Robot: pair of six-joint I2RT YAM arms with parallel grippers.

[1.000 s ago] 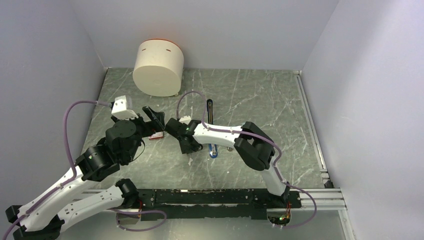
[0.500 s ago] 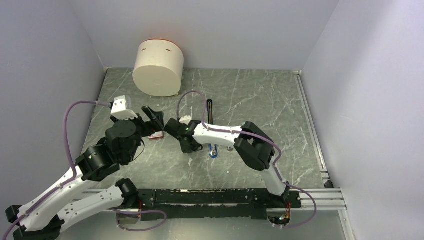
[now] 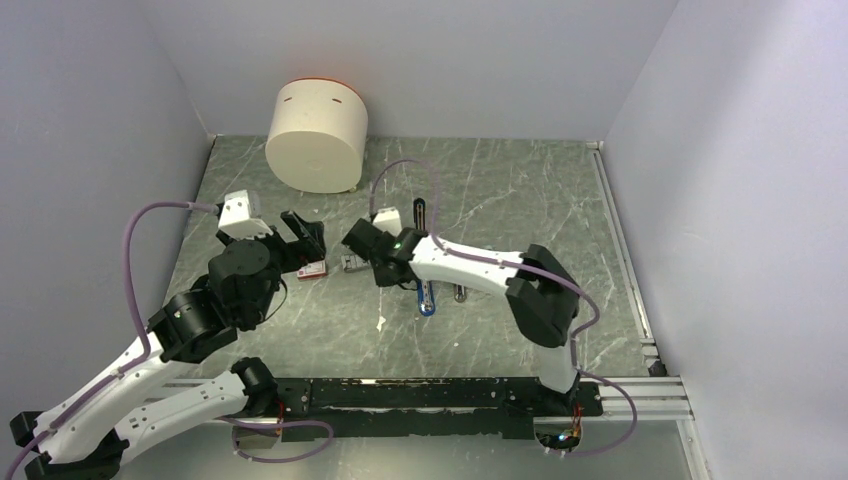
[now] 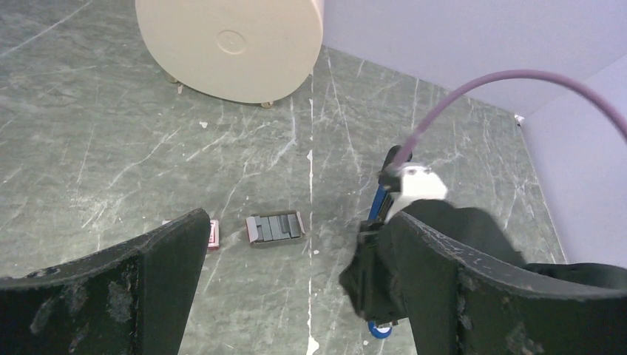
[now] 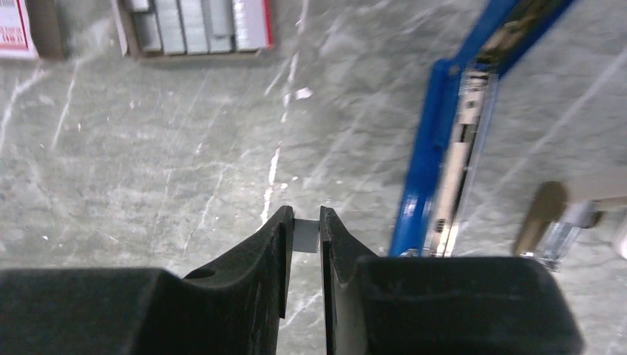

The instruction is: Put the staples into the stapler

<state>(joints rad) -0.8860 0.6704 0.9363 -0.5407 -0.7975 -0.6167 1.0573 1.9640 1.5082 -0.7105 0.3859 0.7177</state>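
The stapler (image 3: 425,296) lies opened out on the marble table, its blue body near and its black top arm (image 3: 419,214) far. Its silver channel (image 5: 464,140) faces up. My right gripper (image 5: 305,223) is shut on a short silvery-grey staple block (image 5: 306,236), above the table left of the stapler (image 5: 425,159). The open tray of staples (image 4: 275,228) and the red box (image 4: 214,234) lie to the left. My left gripper (image 4: 299,248) hangs open high up, left of the tray, with nothing between its fingers.
A big cream cylinder (image 3: 316,135) stands at the back left. A small tan and silvery piece (image 5: 553,216) lies just right of the stapler. A metal rail (image 3: 620,250) runs along the table's right edge.
My right gripper closed on a staple block, then rose and shifted a little towards the back. The tray now shows. The left arm barely moved.
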